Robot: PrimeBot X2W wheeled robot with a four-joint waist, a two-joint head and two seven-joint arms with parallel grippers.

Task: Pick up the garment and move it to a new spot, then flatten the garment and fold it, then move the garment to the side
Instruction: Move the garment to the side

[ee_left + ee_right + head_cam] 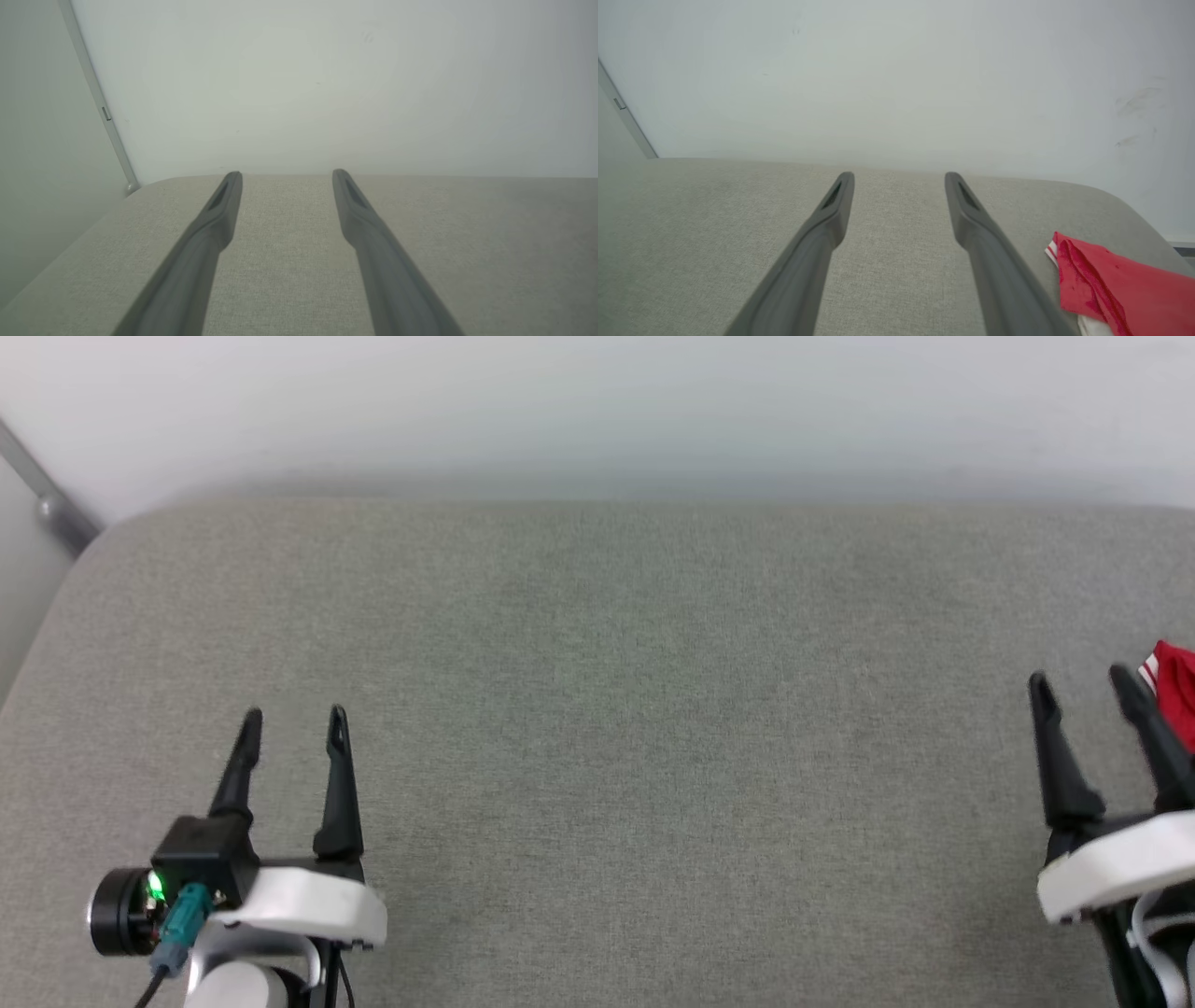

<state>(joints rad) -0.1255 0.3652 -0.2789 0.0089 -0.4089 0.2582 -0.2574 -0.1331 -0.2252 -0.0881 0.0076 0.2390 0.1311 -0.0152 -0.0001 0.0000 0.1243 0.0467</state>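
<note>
the red shirt point(1174, 686) lies bunched at the grey cushion's point(597, 709) right side, just beside the right gripper point(1078, 675), running rightward out of view, striped corner pointing inward. the right gripper and the left gripper point(295, 714) gape wide, empty.

the garment point(1178, 693) runs off the head view's right edge, partly hidden behind a finger of the right gripper point(1078, 678).

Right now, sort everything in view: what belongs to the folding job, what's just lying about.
Job:
garment, red, at far right
left gripper, open
right gripper, open

Not the job:
grey padded surface
metal rail at far left
</note>
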